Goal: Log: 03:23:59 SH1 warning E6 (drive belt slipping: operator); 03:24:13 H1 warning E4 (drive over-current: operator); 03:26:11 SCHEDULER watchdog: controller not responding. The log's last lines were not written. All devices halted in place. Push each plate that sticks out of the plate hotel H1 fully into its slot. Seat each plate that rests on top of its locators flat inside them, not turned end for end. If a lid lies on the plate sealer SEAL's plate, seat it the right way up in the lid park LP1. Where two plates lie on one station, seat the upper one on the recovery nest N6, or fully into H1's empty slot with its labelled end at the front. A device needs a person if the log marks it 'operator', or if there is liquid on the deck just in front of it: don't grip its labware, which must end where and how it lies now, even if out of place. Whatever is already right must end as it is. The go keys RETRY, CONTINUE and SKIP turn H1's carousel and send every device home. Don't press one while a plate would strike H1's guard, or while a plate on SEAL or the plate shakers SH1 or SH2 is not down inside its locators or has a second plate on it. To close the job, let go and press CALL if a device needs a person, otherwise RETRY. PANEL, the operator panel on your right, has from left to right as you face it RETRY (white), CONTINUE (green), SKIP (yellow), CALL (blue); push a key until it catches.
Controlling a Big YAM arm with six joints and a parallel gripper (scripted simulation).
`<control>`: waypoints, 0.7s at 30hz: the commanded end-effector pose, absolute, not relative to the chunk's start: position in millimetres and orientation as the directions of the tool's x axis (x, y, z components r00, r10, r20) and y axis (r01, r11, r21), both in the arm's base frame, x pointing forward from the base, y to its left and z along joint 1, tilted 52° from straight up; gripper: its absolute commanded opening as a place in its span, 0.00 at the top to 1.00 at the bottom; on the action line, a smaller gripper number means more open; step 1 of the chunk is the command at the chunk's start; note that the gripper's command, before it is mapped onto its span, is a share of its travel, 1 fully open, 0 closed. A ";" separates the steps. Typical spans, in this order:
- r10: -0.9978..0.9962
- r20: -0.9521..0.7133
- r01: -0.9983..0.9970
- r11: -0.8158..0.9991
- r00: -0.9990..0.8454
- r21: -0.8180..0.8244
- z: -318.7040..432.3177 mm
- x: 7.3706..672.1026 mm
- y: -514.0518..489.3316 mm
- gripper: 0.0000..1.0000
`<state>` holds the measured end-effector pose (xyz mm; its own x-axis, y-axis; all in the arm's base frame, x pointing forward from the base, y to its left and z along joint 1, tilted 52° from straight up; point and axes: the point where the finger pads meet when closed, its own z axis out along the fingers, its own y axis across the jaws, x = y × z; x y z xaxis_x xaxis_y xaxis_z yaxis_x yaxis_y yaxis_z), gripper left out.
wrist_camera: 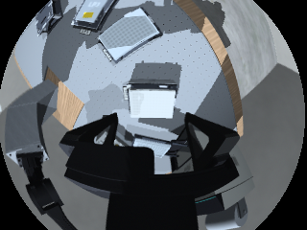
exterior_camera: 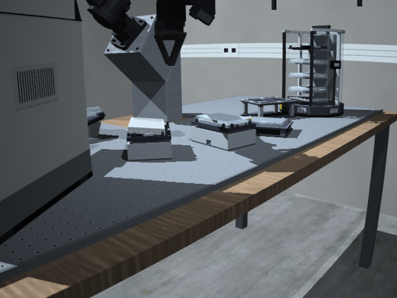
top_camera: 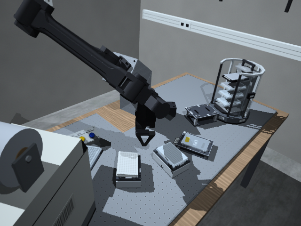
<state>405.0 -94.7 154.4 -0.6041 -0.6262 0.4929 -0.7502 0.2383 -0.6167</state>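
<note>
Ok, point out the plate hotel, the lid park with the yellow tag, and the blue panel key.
plate hotel (top_camera: 220, 63): top view, left white post.
lid park (top_camera: 203, 151): top view, black front rim.
blue key (top_camera: 91, 135): top view, cap.

A wooden-edged table (exterior_camera: 179, 212) on dark legs carried a grey perforated deck plate (top_camera: 155, 199). A white cable duct (top_camera: 218, 32) with two dark sockets ran along the grey wall, and the concrete floor (exterior_camera: 256, 256) lay below.
</note>
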 end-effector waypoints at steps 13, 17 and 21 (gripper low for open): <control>-0.636 0.456 -0.721 0.239 -0.623 -0.651 187.4 404.5 -63.5 0.00; -0.598 0.376 -0.641 0.319 -0.708 -0.698 173.8 413.4 -53.3 0.00; -0.550 0.280 -0.541 0.396 -0.786 -0.742 164.6 417.6 -43.9 0.00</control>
<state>402.2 -61.7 164.3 -0.7063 -0.5931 0.3865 -0.6492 0.3248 -0.6878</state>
